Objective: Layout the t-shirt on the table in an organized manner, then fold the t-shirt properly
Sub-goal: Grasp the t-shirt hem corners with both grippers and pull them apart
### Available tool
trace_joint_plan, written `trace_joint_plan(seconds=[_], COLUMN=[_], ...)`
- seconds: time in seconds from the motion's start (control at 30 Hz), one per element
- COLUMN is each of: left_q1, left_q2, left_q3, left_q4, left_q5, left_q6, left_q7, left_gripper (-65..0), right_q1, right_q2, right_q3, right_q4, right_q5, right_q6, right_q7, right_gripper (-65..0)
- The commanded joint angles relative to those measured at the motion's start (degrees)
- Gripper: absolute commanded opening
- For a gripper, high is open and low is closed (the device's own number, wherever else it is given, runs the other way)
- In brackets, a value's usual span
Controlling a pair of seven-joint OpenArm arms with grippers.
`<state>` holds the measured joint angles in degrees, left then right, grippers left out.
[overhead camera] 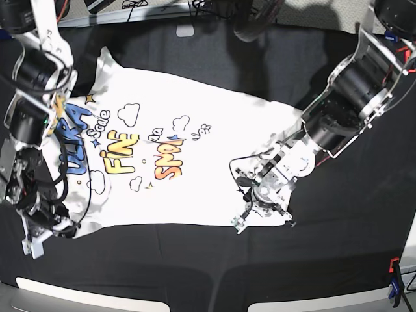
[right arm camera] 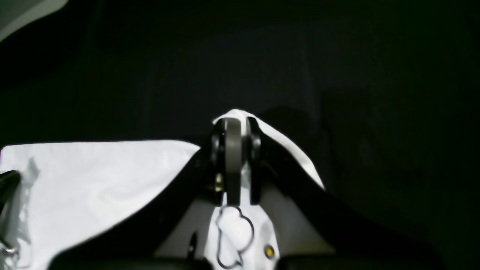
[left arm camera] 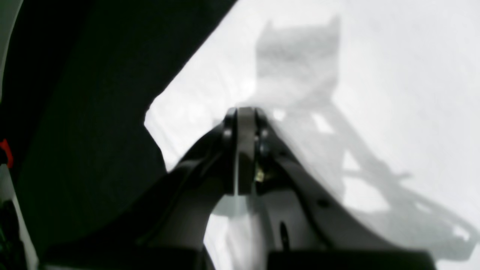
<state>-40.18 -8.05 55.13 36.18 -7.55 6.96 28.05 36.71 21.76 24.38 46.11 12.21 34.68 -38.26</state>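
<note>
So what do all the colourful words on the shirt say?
"ULTRA", blue letters on the t-shirt.
"FINE", yellow-orange, beside it.
A second orange word starts "SMO"; its end is too wrinkled to read.
Small black words near the cloud outlines: too small to read.
Wrist views show no text.

robot lab: black-draped table (overhead camera: 195, 273), clamp (overhead camera: 394, 272), cables (overhead camera: 136, 6).

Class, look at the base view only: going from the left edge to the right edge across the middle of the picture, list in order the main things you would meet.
Right gripper → "ULTRA" lettering → "FINE" lettering → orange lettering → left gripper → bare black table → orange clamp.
</note>
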Motion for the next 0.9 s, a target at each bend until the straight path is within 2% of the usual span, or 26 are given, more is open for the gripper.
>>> trace_joint_plan(seconds=[0.0,0.4,0.53,0.63,0.87], left_q1=[-1.2,-1.4,-2.3,-3.7,-8.0], left_q2=[0.1,0.2,0.2,0.3,0.3], left_q3=[-0.3,-0.3,-0.3,-0.3,-0.3], left_q4=[-1.1,-10.5,-11.1,-11.1,-11.1], left_q5=[0.0,3.0,3.0,3.0,3.0], left_q6=[0.1,0.1,0.1,0.1,0.3], left_q7=[-0.6,-4.2,-4.3,-4.2,-2.4], left_gripper=[-65.0,-65.0,-65.0,-65.0,-65.0], right_q1=[3.0,7.9,7.9,8.0,10.4], right_q2=[0.7,-0.5,-0.5,-0.5,-0.4], right_q3=[-0.5,-10.3,-10.8,-10.8,-11.2], right_q4=[0.1,-1.3,-1.3,-1.3,-1.3], right_q5=[1.2,-2.0,-2.0,-2.0,-3.3], right_q6=[0.3,-3.7,-3.9,-5.4,-5.6], right_q7=[1.9,3.8,4.7,5.2,6.2], right_gripper=[-65.0,-65.0,-65.0,-65.0,-65.0])
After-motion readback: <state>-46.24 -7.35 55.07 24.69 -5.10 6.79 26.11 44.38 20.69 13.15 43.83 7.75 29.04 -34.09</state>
